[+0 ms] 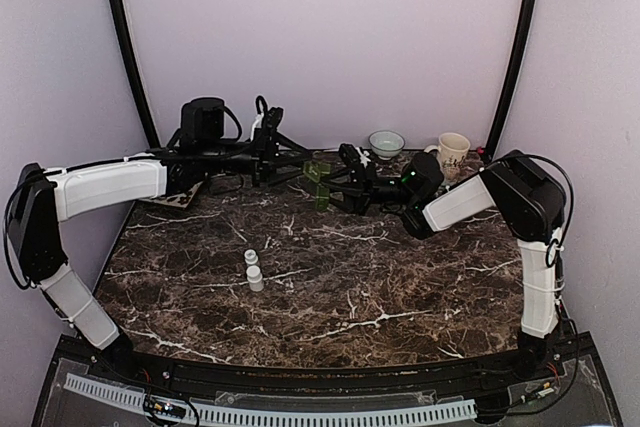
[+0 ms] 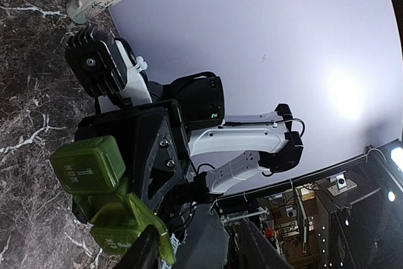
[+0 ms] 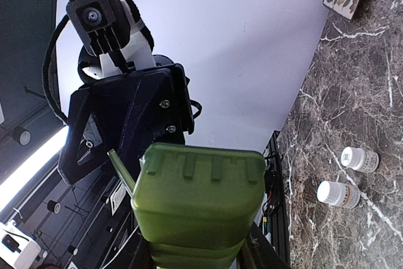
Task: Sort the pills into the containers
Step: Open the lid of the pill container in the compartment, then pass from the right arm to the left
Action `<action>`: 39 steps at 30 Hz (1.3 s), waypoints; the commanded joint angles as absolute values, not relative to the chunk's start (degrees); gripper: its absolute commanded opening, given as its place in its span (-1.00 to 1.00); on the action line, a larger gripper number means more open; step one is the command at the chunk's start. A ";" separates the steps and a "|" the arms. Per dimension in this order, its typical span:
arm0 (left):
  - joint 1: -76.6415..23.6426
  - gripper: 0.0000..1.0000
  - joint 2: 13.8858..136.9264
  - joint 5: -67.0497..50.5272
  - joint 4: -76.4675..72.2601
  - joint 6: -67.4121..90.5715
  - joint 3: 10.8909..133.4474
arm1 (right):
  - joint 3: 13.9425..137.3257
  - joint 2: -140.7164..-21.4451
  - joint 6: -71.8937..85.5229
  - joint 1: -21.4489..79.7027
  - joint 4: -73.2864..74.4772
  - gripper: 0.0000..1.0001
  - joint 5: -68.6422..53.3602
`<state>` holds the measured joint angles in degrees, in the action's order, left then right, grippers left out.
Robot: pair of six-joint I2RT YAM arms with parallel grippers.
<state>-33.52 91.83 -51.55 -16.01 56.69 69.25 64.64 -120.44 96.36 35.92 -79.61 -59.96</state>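
My right gripper (image 3: 198,253) has its jaws closed on the narrow sides of the green pill box (image 3: 198,200). It holds the box up off the table (image 1: 400,277), near the far edge, with its lidded side facing my left gripper (image 2: 198,250). From the left wrist I can see one lid (image 2: 88,168) standing open on the box. That green flap lies against one of my left fingers (image 2: 148,250). Those left jaws are partly apart, and I cannot tell whether they pinch that flap or only touch it. I judge this to be the step of getting the box ready, opening its compartments before any pill goes in. I see no loose pills anywhere. The two small white bottles (image 1: 254,269) stand close together near the middle of the table, caps on, well apart from both grippers. Next I would get the lids fully open and set the box down flat with its compartments facing up. That calls for a steady right hold and a light pull with the left, so the box does not twist out of the grip. After that, one gripper has to go to a bottle.
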 commanded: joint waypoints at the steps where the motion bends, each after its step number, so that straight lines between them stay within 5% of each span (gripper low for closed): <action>1: -34.91 -0.16 91.10 -52.07 -8.48 49.66 73.07 | 65.65 -121.93 97.81 36.00 -79.90 -0.58 -58.37; 7: -34.96 -0.41 91.57 -48.81 -3.06 46.02 75.48 | 65.65 -121.82 97.66 35.95 -79.72 -0.57 -58.44; 19: -38.13 -0.61 94.40 -45.15 8.08 39.27 82.15 | 65.31 -121.22 96.99 36.04 -79.08 -0.58 -58.27; 25: -39.30 -0.98 95.58 -41.29 14.09 35.50 85.49 | 64.88 -120.87 96.32 36.04 -78.62 -0.57 -58.09; 31: -40.66 -1.00 97.10 -36.25 20.48 30.87 89.17 | 64.21 -120.69 95.99 36.04 -78.35 -0.53 -57.86; 39: -41.58 -1.00 98.11 -30.64 25.86 28.51 92.79 | 62.53 -120.47 94.06 35.64 -77.08 0.05 -57.63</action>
